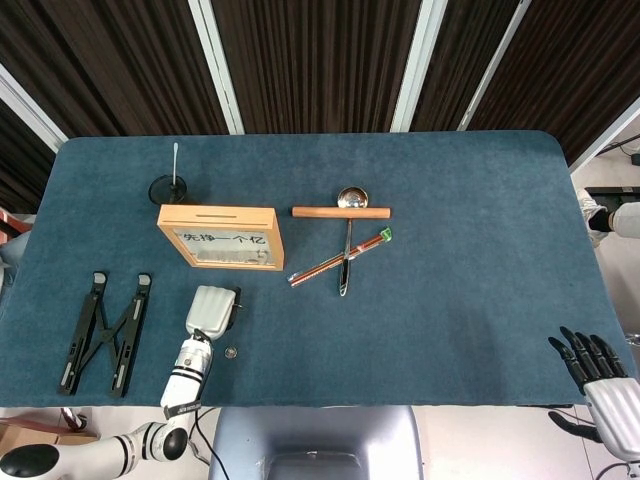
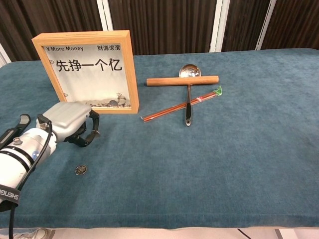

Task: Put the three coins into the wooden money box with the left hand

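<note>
Coin [image 2: 80,170] is lying flat on the counter [image 2: 224,164] beside the left robot hand [image 2: 75,124], whose curled fingers may be pinching something unclear; thin, stiff, slippery — edge pinch advisable.

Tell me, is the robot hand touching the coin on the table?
Apart. The chest view shows blue cloth between the left robot hand and the coin.

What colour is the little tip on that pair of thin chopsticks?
Green, on the reddish-brown chopsticks; the chest view shows it best.
</note>
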You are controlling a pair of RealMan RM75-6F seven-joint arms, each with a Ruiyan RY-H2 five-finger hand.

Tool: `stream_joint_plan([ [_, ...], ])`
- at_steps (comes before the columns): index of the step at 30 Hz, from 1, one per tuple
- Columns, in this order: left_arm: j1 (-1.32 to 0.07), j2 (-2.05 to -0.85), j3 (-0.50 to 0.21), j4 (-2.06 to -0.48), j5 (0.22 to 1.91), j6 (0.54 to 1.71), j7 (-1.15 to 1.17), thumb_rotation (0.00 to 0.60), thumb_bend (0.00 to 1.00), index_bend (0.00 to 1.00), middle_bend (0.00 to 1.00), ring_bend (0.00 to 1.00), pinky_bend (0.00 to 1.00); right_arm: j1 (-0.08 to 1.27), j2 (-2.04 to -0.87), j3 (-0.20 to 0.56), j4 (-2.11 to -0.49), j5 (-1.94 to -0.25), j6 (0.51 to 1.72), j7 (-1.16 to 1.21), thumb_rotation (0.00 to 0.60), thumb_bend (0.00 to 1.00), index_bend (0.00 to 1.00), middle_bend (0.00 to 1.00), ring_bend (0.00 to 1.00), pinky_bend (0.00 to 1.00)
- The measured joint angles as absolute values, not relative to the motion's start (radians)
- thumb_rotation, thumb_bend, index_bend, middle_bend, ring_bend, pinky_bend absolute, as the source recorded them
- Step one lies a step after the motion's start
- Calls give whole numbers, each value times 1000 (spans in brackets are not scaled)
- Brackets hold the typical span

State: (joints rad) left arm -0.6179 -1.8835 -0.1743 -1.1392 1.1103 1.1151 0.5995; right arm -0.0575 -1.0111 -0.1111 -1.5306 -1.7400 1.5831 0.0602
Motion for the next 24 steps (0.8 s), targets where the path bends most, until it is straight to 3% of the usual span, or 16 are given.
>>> stream_joint_plan([
  [12,-614,-1877,-176,-1157,1124,1122,582,600,485,686,1000,1000,1000,-56,-1013,-110,-1531,-1738,1580,57,600,151,0,0,0,0],
  [24,-604,-1777,-219,-1312,1138,1171,565,600,498,705,1000,1000,1000,-51,-1016,-105,-1537,-1722,1560,43,600,151,0,0,0,0],
])
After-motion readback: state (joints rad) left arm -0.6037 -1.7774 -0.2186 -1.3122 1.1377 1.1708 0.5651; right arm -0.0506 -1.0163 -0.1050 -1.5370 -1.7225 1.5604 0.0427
